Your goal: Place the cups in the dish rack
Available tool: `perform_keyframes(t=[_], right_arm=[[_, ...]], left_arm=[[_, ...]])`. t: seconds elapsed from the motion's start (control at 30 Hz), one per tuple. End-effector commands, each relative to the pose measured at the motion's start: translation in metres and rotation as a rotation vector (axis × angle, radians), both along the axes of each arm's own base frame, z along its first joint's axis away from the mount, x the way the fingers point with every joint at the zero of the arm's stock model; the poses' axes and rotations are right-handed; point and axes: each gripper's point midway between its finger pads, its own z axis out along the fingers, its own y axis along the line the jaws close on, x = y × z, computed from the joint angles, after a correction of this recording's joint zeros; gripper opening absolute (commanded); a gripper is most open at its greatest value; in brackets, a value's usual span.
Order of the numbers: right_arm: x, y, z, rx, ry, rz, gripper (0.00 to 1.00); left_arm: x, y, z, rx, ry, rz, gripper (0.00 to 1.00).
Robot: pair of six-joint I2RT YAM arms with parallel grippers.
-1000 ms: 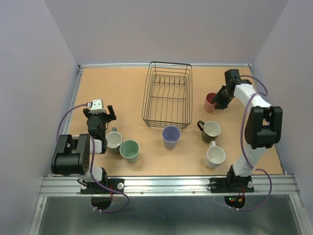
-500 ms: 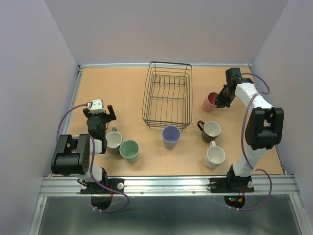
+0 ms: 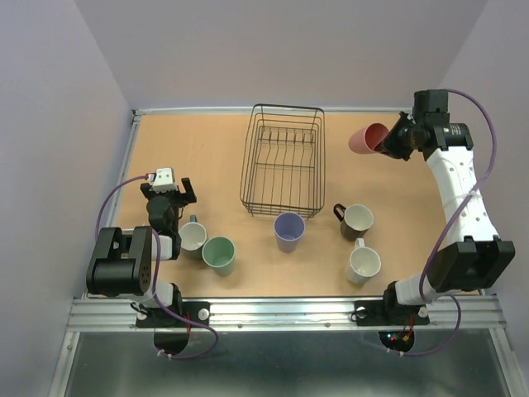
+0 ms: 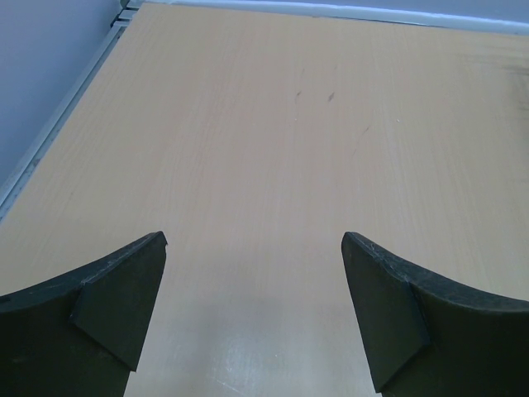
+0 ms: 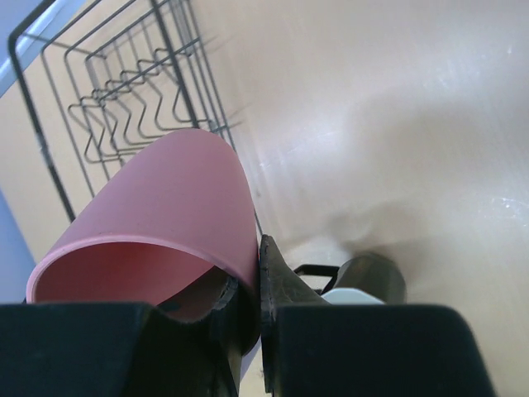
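Being pinched at its rim, pink cup is held tilted in right gripper, dish rack leftward; left gripper is spread open.

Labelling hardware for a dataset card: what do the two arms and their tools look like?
Both mix black joint housings with white links: the left arm looks mostly black, the right arm mostly white. A purple cable loops along each. The left tool has dark wedge-shaped fingers; the right tool is black too.
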Motion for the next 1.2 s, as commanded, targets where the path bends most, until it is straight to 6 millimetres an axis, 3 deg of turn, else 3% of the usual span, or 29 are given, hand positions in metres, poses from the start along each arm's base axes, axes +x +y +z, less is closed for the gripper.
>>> perform_keyframes(t=[0.0,0.17,0.27,0.33,0.37,0.4,0.43,0.47,0.5,0.57,0.63,0.73,0.77,0.83,0.87,0.9,0.93,1.0,1.03,1.07,1.13,1.17], right_arm=[[-0.014,0.020,0.033,0.057,-0.078,0.114,0.00],[-0.011,0.034,0.051,0.113,-0.132,0.182,0.00],[-0.006,0.036,0.053,0.131,-0.144,0.178,0.00],[-0.004,0.041,0.053,0.154,-0.146,0.194,0.00],[0.000,0.042,0.051,0.161,-0.144,0.196,0.00],[0.001,0.051,0.051,0.173,-0.141,0.219,0.00],[0.002,0.054,0.052,0.179,-0.142,0.227,0.00],[0.005,0.057,0.059,0.184,-0.156,0.240,0.00],[0.010,0.060,0.057,0.190,-0.150,0.247,0.00],[0.016,0.065,0.072,0.193,-0.186,0.265,0.00],[0.022,0.073,0.073,0.204,-0.185,0.285,0.00],[0.028,0.087,0.078,0.225,-0.200,0.318,0.00],[0.029,0.090,0.080,0.229,-0.210,0.328,0.00],[0.028,0.099,0.084,0.246,-0.220,0.350,0.00],[0.029,0.102,0.086,0.255,-0.232,0.359,0.00],[0.029,0.106,0.088,0.274,-0.235,0.361,0.01],[0.027,0.111,0.088,0.302,-0.228,0.377,0.00],[0.027,0.121,0.099,0.365,-0.257,0.392,0.00],[0.023,0.127,0.098,0.408,-0.252,0.416,0.00],[0.027,0.134,0.112,0.436,-0.315,0.442,0.00],[0.022,0.142,0.129,0.525,-0.356,0.457,0.00],[0.020,0.151,0.139,0.573,-0.411,0.519,0.00]], left_arm=[[0.008,0.001,0.072,0.021,-0.273,0.005,0.99],[0.006,0.005,0.077,0.009,-0.288,0.032,0.99],[0.010,0.026,0.090,-0.032,-0.257,0.157,0.99],[0.016,0.052,0.092,-0.154,-0.206,0.347,0.99],[0.013,0.061,0.040,-0.153,0.052,0.437,0.99],[0.036,0.068,0.076,-0.213,0.028,0.506,0.99],[0.042,0.076,0.073,-0.218,0.084,0.555,0.99],[0.042,0.074,0.034,-0.180,0.290,0.549,0.99],[0.069,0.068,0.063,-0.204,0.278,0.498,0.99],[0.087,0.047,0.053,-0.248,0.439,0.390,0.99],[0.090,0.035,0.053,-0.285,0.491,0.347,0.99],[0.088,0.026,0.089,-0.314,0.415,0.277,0.99],[0.087,0.024,0.120,-0.324,0.337,0.255,0.99],[0.085,0.018,0.155,-0.356,0.246,0.216,0.99],[0.085,0.013,0.185,-0.388,0.156,0.179,0.99],[0.086,0.014,0.195,-0.484,0.120,0.174,0.99],[0.086,-0.013,0.202,-0.577,0.151,-0.013,0.99],[0.093,-0.030,0.230,-0.700,0.077,-0.200,0.99],[0.086,-0.057,0.244,-0.832,0.083,-0.343,0.99],[0.084,-0.067,0.276,-0.832,-0.028,-0.456,0.99],[0.075,-0.100,0.303,-0.848,-0.048,-0.596,0.99],[0.078,-0.116,0.302,-0.825,-0.010,-0.634,0.99]])
